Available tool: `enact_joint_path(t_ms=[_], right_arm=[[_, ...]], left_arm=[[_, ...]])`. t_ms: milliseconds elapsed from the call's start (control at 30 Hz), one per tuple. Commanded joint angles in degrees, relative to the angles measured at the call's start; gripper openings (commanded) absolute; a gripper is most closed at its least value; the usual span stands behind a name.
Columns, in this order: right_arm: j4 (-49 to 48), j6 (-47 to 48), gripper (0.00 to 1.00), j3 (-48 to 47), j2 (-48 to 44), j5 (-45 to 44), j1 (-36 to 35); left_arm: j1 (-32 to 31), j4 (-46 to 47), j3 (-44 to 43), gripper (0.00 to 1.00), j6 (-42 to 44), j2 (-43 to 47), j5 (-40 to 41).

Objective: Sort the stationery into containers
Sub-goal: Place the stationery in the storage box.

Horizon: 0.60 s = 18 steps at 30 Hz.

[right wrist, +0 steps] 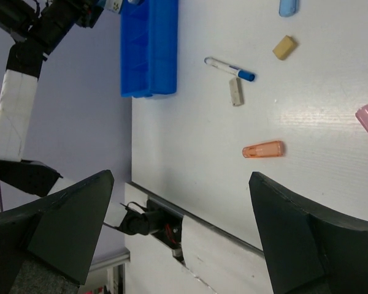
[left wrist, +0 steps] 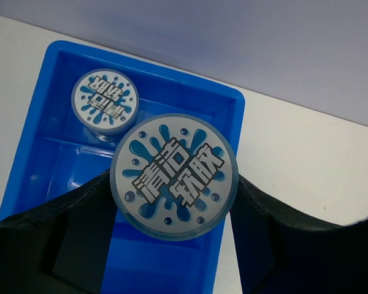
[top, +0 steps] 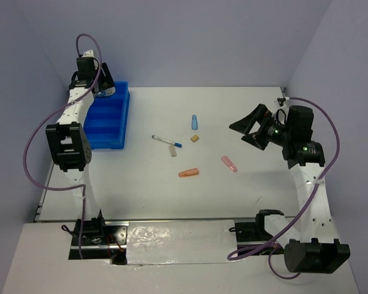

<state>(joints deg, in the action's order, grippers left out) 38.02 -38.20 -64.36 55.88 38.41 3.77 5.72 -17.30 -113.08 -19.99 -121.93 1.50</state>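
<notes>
Beyond the wide-spread gripper (right wrist: 181, 177) lie orange stick (right wrist: 264, 149), pen (right wrist: 229, 68), grey eraser (right wrist: 235, 92), blue tray (right wrist: 148, 49).

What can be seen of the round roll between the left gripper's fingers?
The round roll is a flat disc with its face turned to the wrist camera. The face is pale grey with blue splashes and bold white characters outlined in dark, and a paler, slightly translucent rim runs around it. The left gripper clamps it, with its dark fingers against opposite edges. It hangs over the blue tray, nearer the camera than a second roll lying in the tray, and appears to touch neither.
</notes>
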Motion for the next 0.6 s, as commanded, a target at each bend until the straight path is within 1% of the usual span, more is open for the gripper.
enact_joint_path(t_ms=[0, 67, 133, 200, 333, 400, 500, 567], right_arm=[[2.8, 2.7, 1.0, 1.4, -1.2, 1.0, -0.7], [4.5, 3.2, 1.0, 1.1, -1.4, 0.6, -0.9], [5.6, 4.1, 1.0, 0.8, -1.6, -0.3, -1.0], [6.5, 4.2, 1.0, 0.8, -1.9, -0.4, -1.1], [6.9, 3.7, 1.0, 0.6, -2.2, -0.2, -1.2], [6.8, 3.5, 1.0, 0.6, -2.4, -0.5, -1.2], [5.9, 2.4, 1.0, 1.2, -2.4, -0.8, -1.2], [5.1, 1.5, 1.0, 1.2, -2.4, -0.5, -1.4]], left_arm=[[-0.5, 8.9, -2.8, 0.0, 1.2, -0.9, -1.8], [-0.5, 11.6, -2.8, 0.0, 1.9, -1.3, -1.8], [-0.5, 11.9, -4.1, 0.0, 2.7, -3.0, -1.8], [-0.5, 11.6, -5.6, 0.0, 3.5, -4.8, 0.2], [-0.4, 14.5, -4.7, 0.0, 4.0, -6.3, 1.0], [-0.4, 15.6, -5.4, 0.05, 3.6, -7.8, 0.1], [-0.4, 14.9, -7.8, 0.06, 2.9, -10.3, -0.4], [-0.4, 15.8, -7.2, 0.08, 2.8, -10.9, 0.1]])
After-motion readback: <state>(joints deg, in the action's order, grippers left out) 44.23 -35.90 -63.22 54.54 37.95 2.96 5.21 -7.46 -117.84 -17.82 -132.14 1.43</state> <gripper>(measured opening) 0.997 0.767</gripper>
